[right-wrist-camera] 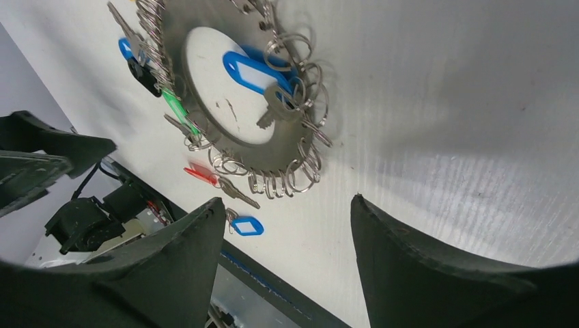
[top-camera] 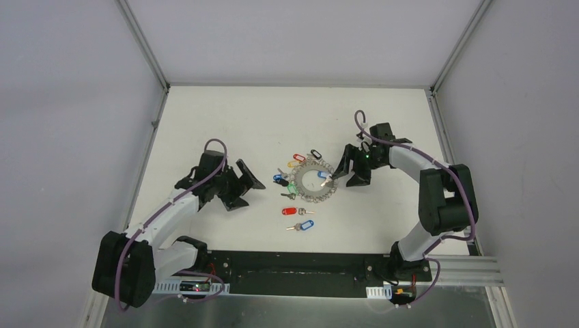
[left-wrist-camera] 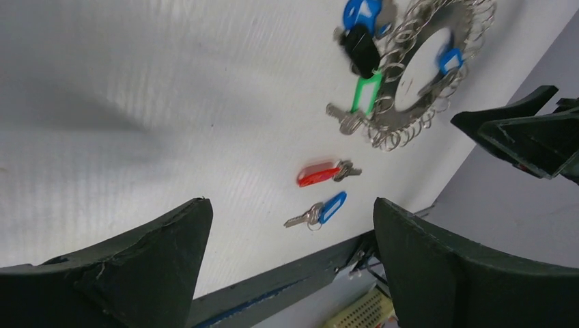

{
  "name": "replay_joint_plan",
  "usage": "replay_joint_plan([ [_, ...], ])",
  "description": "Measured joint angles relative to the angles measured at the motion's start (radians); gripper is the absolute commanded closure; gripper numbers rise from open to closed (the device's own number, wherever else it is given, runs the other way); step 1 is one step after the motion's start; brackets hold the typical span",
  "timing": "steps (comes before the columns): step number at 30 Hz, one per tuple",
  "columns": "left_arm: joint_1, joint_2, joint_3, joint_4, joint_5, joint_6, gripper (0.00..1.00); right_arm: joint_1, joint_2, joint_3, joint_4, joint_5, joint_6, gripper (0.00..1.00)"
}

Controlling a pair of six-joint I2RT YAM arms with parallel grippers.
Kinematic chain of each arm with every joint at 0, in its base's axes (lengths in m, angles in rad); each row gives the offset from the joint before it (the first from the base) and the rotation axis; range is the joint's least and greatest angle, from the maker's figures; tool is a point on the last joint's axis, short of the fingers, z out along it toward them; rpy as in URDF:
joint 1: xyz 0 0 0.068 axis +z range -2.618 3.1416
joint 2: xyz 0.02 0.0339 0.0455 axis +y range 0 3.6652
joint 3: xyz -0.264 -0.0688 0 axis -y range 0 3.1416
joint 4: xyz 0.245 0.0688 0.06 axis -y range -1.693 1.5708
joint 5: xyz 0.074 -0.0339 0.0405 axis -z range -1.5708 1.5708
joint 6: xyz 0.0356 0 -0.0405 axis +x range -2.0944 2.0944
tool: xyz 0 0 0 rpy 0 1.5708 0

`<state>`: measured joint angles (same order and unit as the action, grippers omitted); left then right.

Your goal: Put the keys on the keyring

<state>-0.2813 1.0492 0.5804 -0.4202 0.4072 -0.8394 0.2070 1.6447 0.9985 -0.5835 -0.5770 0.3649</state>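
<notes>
The keyring (top-camera: 315,181) lies flat mid-table, a grey metal ring (left-wrist-camera: 390,113) edged with wire loops (right-wrist-camera: 205,14). A blue-tagged key (right-wrist-camera: 256,68) lies across its hole, at the rim loops. Two loose keys lie on the table nearer the arms: the red-tagged key (top-camera: 289,211) (left-wrist-camera: 317,173) (right-wrist-camera: 201,173) and, closer still, the blue-tagged key (top-camera: 302,225) (left-wrist-camera: 331,207) (right-wrist-camera: 247,225). My left gripper (top-camera: 247,193) (left-wrist-camera: 290,205) hangs open left of the ring, holding nothing. My right gripper (top-camera: 343,179) (right-wrist-camera: 287,199) is open at the ring's right rim, nothing between its fingers.
Green (left-wrist-camera: 365,92), black (left-wrist-camera: 360,46) and other coloured tags hang off the ring's left rim. A black rail (top-camera: 293,263) runs along the near table edge. Metal frame posts and grey walls enclose the table.
</notes>
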Motion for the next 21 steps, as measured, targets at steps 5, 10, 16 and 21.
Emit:
replay_joint_plan([
  [5, -0.129, 0.080, -0.070, 0.130, 0.014, -0.102, 0.13, -0.013, -0.008, -0.069, 0.022, -0.053, 0.011, 0.34],
  [10, -0.245, 0.200, -0.002, 0.213, 0.012, -0.125, 0.17, -0.014, -0.011, -0.123, 0.094, -0.125, 0.055, 0.43],
  [16, -0.359, 0.292, 0.117, 0.260, -0.023, -0.130, 0.21, -0.014, -0.007, -0.170, 0.162, -0.164, 0.123, 0.52],
  [21, -0.428, 0.311, 0.170, 0.273, -0.055, -0.129, 0.21, -0.014, 0.016, -0.177, 0.198, -0.171, 0.150, 0.57],
])
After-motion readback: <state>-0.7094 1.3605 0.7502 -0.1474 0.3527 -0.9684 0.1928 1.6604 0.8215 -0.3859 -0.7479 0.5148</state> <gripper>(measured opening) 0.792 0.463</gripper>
